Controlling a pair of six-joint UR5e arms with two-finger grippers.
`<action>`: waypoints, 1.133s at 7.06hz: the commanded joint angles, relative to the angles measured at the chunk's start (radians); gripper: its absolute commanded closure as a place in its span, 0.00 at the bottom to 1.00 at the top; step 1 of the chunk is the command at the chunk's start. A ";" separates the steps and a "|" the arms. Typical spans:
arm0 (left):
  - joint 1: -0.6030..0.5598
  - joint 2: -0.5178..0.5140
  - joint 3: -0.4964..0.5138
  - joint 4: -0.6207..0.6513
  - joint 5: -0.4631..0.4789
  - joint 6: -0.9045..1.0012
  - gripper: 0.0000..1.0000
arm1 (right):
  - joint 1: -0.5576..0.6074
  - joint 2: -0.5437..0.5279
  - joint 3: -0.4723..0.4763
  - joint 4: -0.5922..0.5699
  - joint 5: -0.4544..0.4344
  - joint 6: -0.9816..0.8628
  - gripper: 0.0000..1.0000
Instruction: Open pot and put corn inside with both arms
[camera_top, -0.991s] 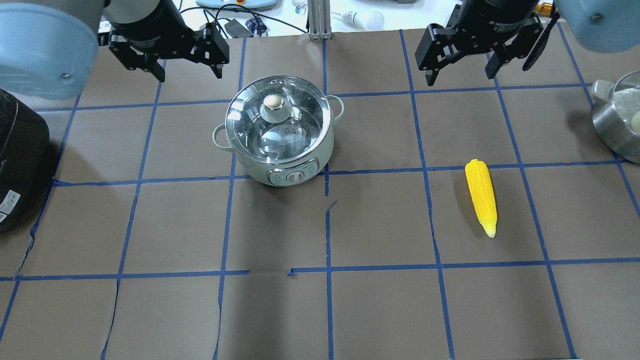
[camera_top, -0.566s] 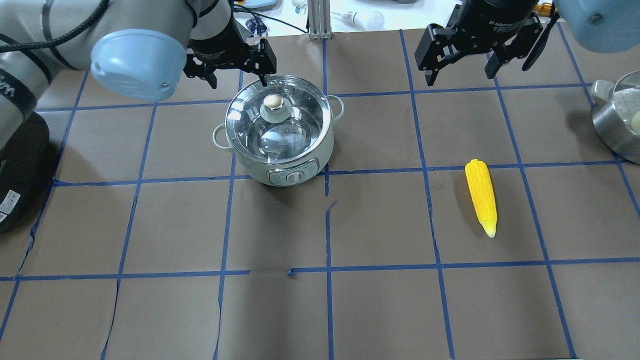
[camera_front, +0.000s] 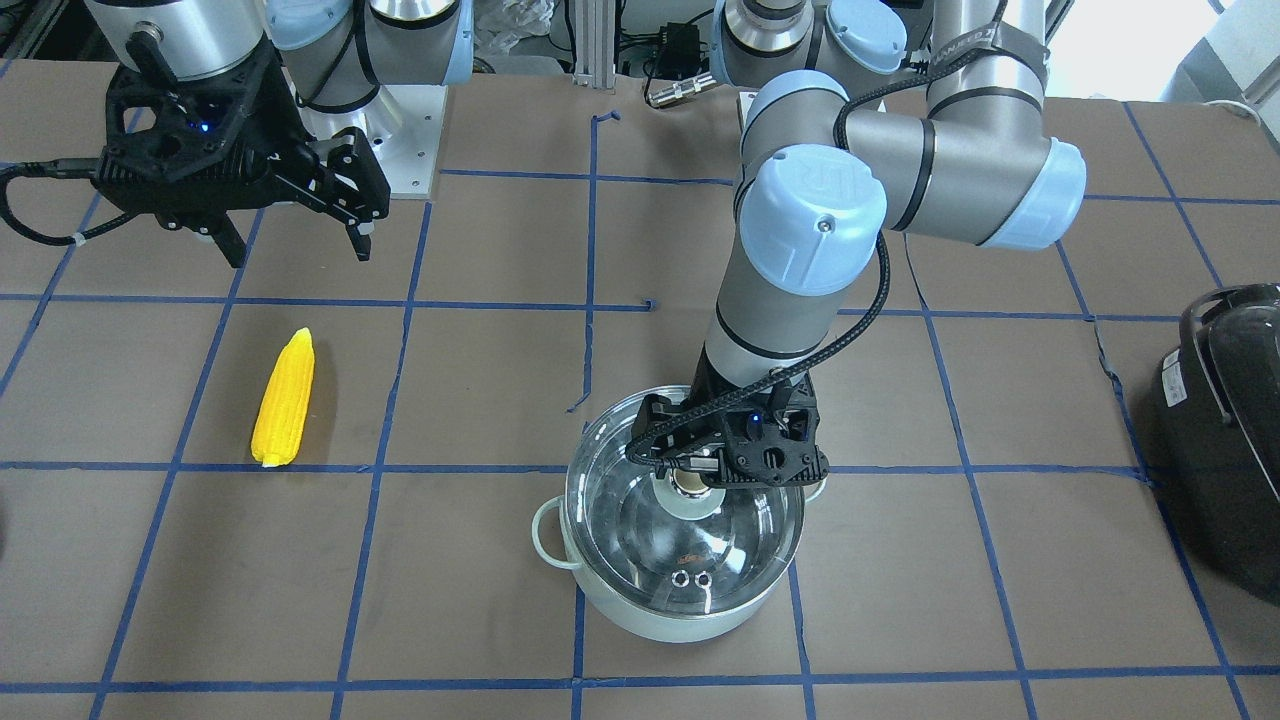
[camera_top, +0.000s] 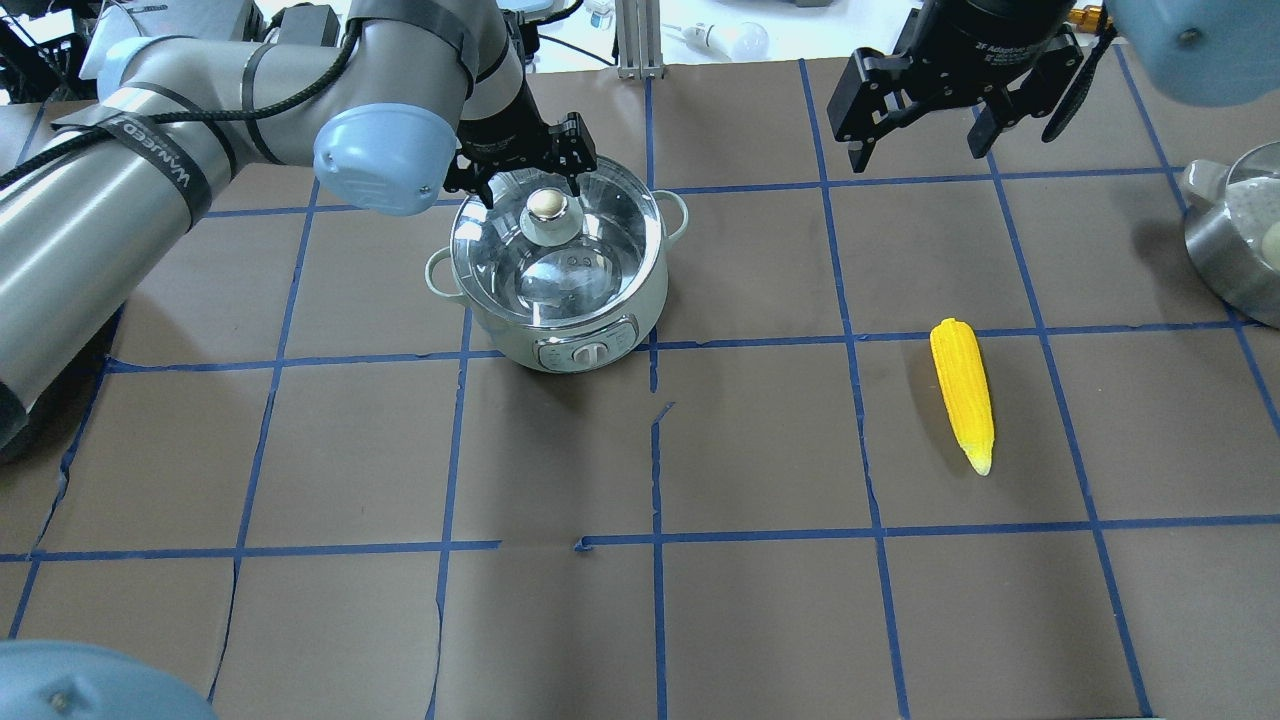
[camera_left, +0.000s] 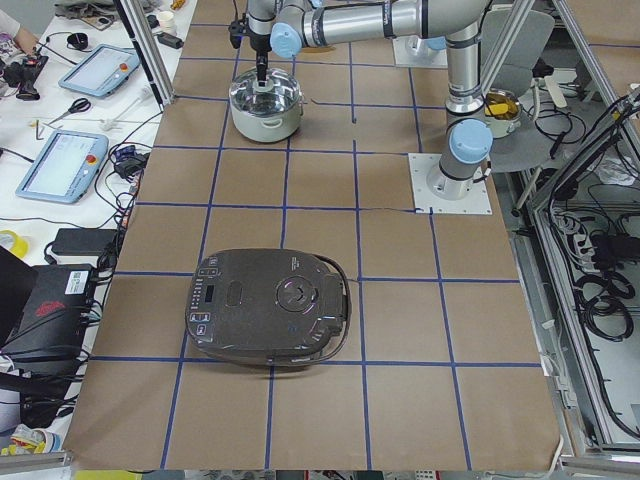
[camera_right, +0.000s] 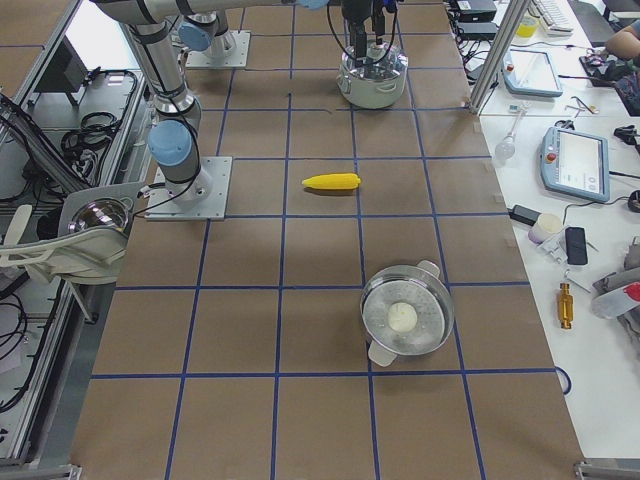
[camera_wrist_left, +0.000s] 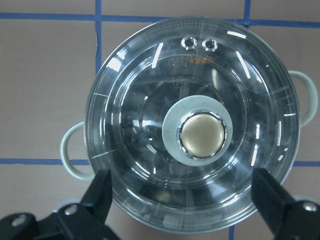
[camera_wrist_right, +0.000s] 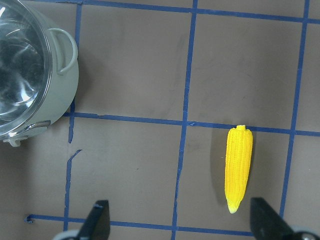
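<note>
Hovering wide open above the lid knob (camera_top: 547, 204) of the pot (camera_top: 590, 330) by the edge far from the robot's bases, the left gripper (camera_top: 532, 190) must next drop and pinch; the right gripper (camera_top: 920, 155) hangs wide, the corn (camera_top: 962, 392) toward the right edge.

left-arm strap (camera_top: 150, 152): "WANJEED" | right hand (camera_top: 918, 152): "Adaptive", rest unclear

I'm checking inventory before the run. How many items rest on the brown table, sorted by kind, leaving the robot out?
Pots: 2 (mint-green pot, steel pot)
Black cooker: 1
Corn: 1
Round white item inside the steel pot: 1
Total: 5
</note>
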 joint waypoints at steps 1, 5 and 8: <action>-0.003 -0.032 0.003 0.005 0.000 -0.019 0.00 | -0.001 0.000 0.000 0.000 -0.003 0.000 0.00; -0.022 -0.041 0.007 0.007 -0.002 -0.058 0.27 | -0.001 0.000 0.000 0.000 -0.003 0.000 0.00; -0.022 -0.041 0.007 0.005 -0.003 -0.050 0.51 | -0.005 0.000 -0.002 0.002 -0.004 0.000 0.00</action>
